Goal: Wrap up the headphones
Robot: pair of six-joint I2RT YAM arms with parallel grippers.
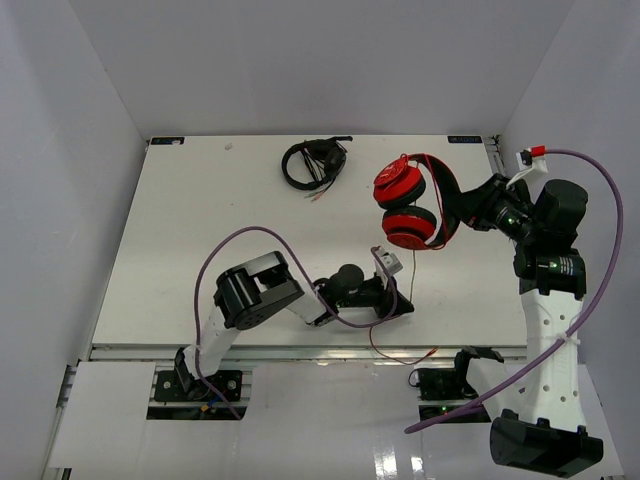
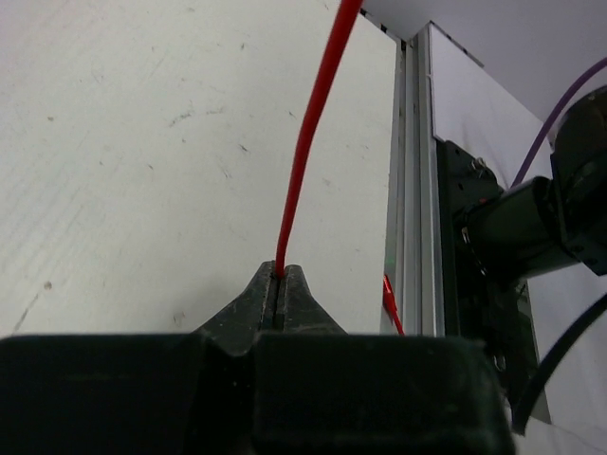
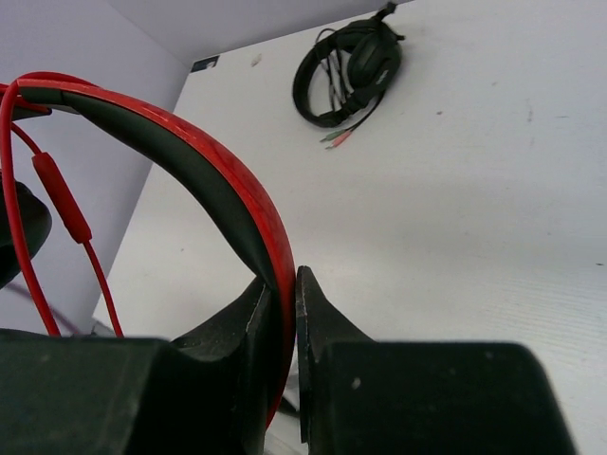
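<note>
Left pincer [image 2: 283, 277] sits nearest, its jaws clamped on the thin red cable [image 2: 308, 142], which rises from between them over the white surface [image 2: 142, 142]. Right pincer [image 3: 283, 284] grips the red, black-lined headband [image 3: 190, 152], holding the headphones [image 1: 405, 205] above the far right part of the surface, the 2 ear cups [image 1: 400, 186] on the side away from it. Loose cable trails past the near edge. Black headphones [image 1: 313, 163] with a bundled cable lie well apart, near the far edge.

Left gripper [image 1: 388, 262]: frame centre, top view; clamped on cable [image 2: 308, 142].
Right gripper [image 1: 463, 212]: upper right; clamped on headband [image 3: 199, 166].
</note>
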